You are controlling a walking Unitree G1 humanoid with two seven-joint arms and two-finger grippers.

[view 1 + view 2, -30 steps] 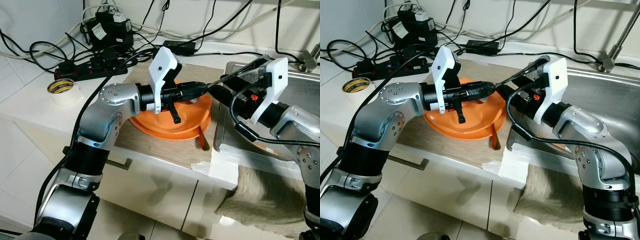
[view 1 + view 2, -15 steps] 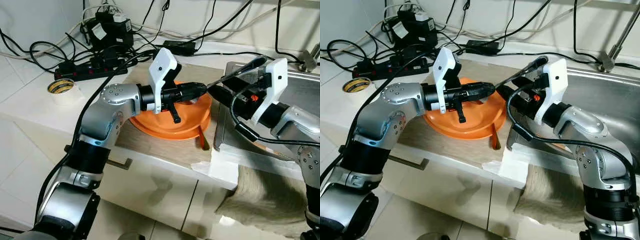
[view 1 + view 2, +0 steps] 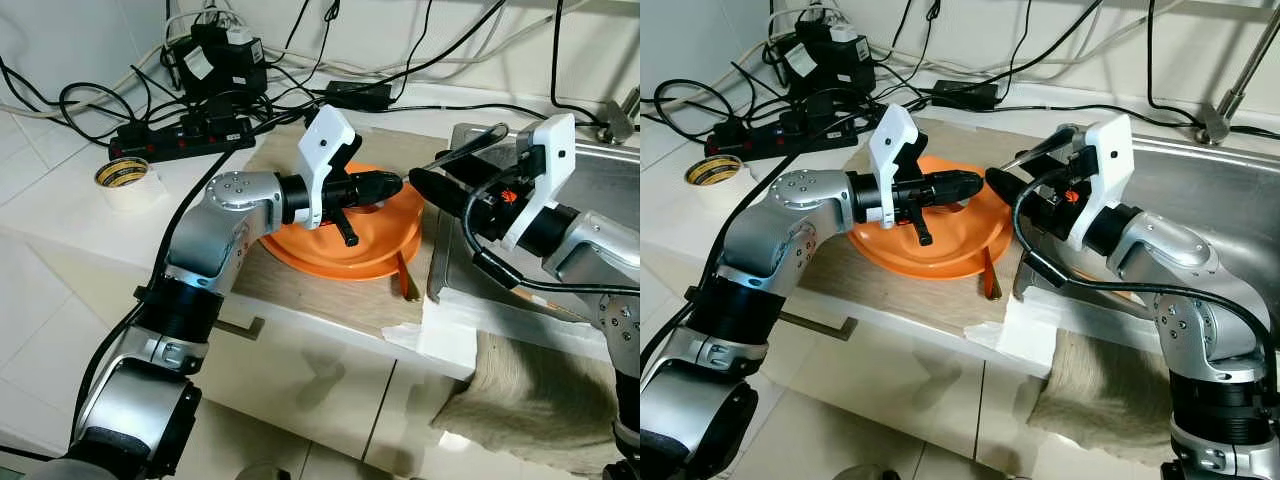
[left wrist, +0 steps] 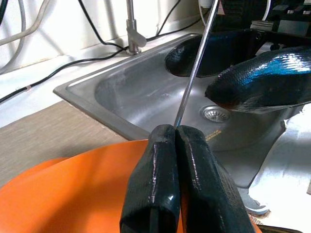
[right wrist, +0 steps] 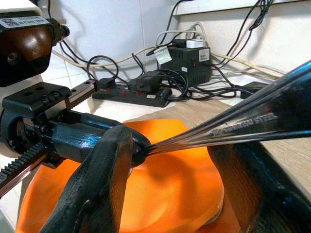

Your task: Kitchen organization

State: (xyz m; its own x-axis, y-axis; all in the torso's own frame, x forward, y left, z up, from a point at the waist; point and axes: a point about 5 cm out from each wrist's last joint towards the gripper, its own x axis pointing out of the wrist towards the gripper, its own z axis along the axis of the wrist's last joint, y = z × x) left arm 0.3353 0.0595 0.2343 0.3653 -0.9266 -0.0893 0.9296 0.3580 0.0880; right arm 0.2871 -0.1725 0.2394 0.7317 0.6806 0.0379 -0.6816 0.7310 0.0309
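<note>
My left gripper [image 3: 393, 183] is shut on the tip of a thin metal utensil [image 3: 460, 148] and holds it above an orange plate [image 3: 340, 250] on the counter. The utensil slants up to the right toward my right arm. My right gripper [image 3: 1008, 170] is open, one finger on each side of the shaft. In the right wrist view its fingers [image 5: 97, 194] stand wide apart and the utensil [image 5: 233, 128] runs between them. The left wrist view has the left fingers [image 4: 160, 184] pressed together on the shaft [image 4: 194, 68].
A brown-handled utensil [image 3: 403, 275] lies at the plate's right edge. The steel sink [image 3: 610, 170] is on the right, with a white cloth [image 3: 450, 325] and a towel [image 3: 510, 400] over its front. Power strips and cables [image 3: 180, 135] and a tape roll [image 3: 125, 178] sit at the back left.
My right gripper's fingers have spread apart around the utensil. My left gripper has drawn back slightly to the left, still holding the utensil's tip.
</note>
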